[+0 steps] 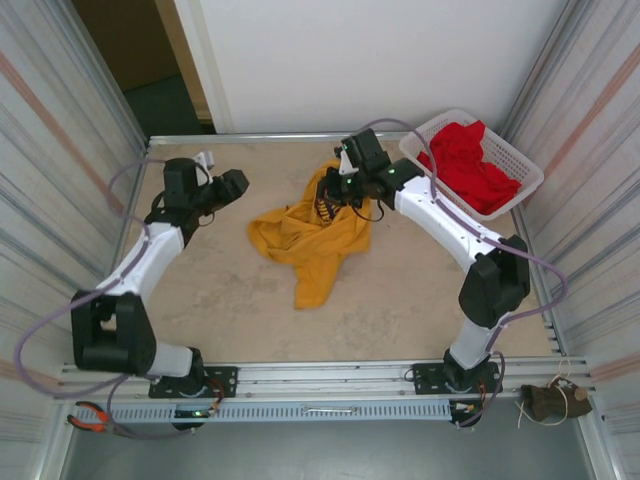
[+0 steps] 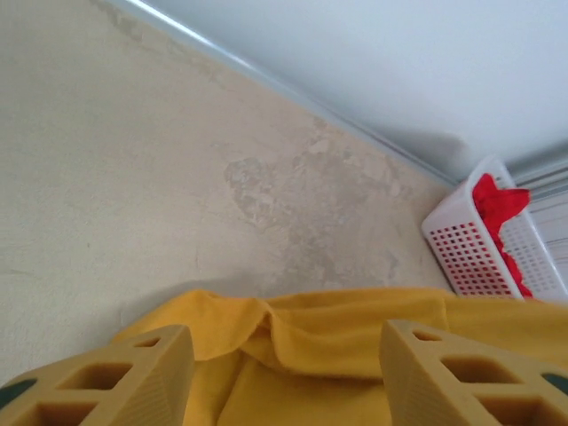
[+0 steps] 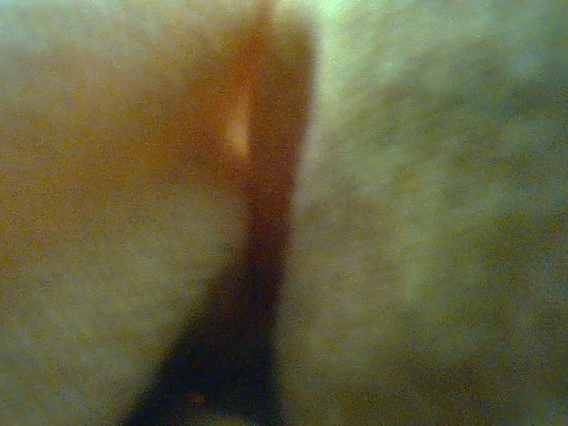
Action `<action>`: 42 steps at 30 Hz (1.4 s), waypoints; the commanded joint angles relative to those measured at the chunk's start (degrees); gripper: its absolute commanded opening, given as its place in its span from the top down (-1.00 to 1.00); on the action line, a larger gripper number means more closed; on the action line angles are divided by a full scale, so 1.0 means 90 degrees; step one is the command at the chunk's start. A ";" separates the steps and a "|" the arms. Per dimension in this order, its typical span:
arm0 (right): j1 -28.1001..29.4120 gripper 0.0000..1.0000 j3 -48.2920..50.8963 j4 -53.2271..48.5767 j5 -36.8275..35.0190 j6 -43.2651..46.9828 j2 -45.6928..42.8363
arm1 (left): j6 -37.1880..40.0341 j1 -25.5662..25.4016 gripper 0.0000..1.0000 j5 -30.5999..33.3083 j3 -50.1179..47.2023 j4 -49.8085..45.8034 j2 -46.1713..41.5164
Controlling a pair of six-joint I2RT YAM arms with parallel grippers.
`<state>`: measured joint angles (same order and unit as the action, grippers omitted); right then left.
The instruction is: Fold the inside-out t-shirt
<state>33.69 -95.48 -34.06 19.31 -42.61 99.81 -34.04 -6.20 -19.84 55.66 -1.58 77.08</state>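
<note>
The inside-out t-shirt is a mustard-yellow heap in the middle of the table, with one tail trailing toward the near edge. Its far edge is drawn up to my right gripper, which is shut on the cloth. Blurred yellow fabric lies right against the lens in the right wrist view, hiding the jaws. My left gripper hangs open just left of the shirt. In the left wrist view its two tan fingers stand wide apart with nothing between them, and folds of the t-shirt lie just beyond.
A white basket holding a red garment stands at the far right corner; the basket also appears at the right of the left wrist view. Metal rails edge the table, with walls close on both sides.
</note>
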 commanded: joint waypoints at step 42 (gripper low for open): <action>-0.1119 1.00 0.0704 0.1767 0.2662 -0.1115 -0.1725 | 0.1080 -0.2626 -0.56 0.0690 0.0322 0.0329 -0.0224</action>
<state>23.09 -86.76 -20.56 41.17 -54.76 87.55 -22.81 -27.05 -13.69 62.57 -1.28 75.42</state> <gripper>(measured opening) 0.058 0.779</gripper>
